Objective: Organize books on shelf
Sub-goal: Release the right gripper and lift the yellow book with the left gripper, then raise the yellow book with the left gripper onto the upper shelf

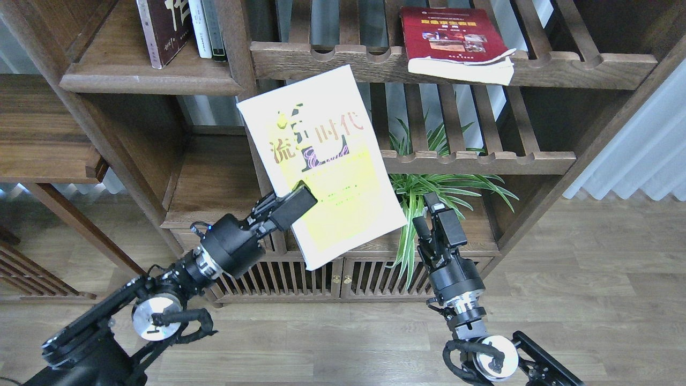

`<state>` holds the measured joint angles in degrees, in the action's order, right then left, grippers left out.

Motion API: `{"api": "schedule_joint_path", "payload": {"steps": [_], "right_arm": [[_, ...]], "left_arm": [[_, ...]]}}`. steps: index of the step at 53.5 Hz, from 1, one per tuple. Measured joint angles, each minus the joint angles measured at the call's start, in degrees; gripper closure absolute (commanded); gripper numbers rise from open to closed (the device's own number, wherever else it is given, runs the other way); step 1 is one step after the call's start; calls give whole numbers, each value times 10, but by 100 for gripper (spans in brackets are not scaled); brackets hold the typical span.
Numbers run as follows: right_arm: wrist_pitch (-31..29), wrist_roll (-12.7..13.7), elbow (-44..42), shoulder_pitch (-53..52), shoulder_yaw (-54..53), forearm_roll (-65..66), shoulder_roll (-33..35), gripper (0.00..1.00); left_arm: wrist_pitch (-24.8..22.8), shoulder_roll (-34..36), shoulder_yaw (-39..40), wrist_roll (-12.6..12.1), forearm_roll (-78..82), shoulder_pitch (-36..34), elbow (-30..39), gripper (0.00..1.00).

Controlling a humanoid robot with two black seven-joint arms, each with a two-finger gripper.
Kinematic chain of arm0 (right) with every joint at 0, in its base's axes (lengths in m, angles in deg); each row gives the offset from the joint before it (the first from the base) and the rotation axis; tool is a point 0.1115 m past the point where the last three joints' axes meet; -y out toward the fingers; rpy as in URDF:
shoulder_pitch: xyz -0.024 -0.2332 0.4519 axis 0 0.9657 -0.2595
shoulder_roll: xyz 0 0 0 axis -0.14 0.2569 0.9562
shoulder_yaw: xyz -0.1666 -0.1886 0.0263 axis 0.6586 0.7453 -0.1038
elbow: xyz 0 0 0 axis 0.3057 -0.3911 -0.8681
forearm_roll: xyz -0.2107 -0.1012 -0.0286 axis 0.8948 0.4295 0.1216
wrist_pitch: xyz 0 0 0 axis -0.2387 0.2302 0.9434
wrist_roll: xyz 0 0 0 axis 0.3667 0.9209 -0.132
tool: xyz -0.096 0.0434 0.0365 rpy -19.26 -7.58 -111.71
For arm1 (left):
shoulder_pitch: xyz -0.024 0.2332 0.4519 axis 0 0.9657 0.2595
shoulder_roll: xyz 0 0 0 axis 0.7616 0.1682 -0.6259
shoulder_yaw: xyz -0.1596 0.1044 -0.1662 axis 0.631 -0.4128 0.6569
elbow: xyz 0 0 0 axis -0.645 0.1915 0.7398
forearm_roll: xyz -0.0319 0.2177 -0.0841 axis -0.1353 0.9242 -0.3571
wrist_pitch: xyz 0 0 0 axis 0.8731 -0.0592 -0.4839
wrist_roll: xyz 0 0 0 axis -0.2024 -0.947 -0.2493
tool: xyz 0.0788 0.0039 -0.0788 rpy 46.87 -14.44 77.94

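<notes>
Across the upper half of the frame, the dark-brown wooden bookcase is filling the view, and its solid shelf [144, 80] with the rounded moulded edge is sitting at upper left, carrying the upright maroon book [161, 29] with thin white and green spines leaning beside it. To the right, slatted racks with scalloped front rails are holding the red book [455, 40], which is lying flat with its pale page block overhanging the rail. At frame centre the yellow-green book [324, 161], a glossy, overexposed paperback with dark characters, is hanging tilted in the air, its top corner overlapping the upper rack's rail. The left gripper [301, 194] is pinching its lower left edge, one finger showing over the cover. The right gripper [437, 214] is standing just right of the book's lower corner, in front of a leafy green plant [429, 187], holding nothing, though I cannot tell the gap between its fingers for sure. Judging by this, the carrying step is under way: the yellow-green book is being moved toward the solid shelf. The next move is likely calling for swinging it up and left, turning it upright, and sliding it in beside the standing volumes without catching the post between the bays.
</notes>
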<state>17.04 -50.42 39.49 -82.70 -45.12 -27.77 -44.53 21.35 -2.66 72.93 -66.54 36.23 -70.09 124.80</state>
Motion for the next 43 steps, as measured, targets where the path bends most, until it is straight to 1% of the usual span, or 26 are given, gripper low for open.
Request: {"api": "schedule_joint_path", "payload": {"steps": [6,21,30,43], "right_arm": [[0,0,0,-4,0,0,0,3],[0,0,0,-9,1,0,-1,3],[0,0,0,-9,1,0,-1,3],[0,0,0,-8,3,0,-1,3]], "left_arm": [[0,-1,32,0,0,-18,0,100],[0,1,112,0,0,-36,0,100],[0,2,164,0,0,-64,0,100],[0,31,223,1,-1,-91,0,100]]}}
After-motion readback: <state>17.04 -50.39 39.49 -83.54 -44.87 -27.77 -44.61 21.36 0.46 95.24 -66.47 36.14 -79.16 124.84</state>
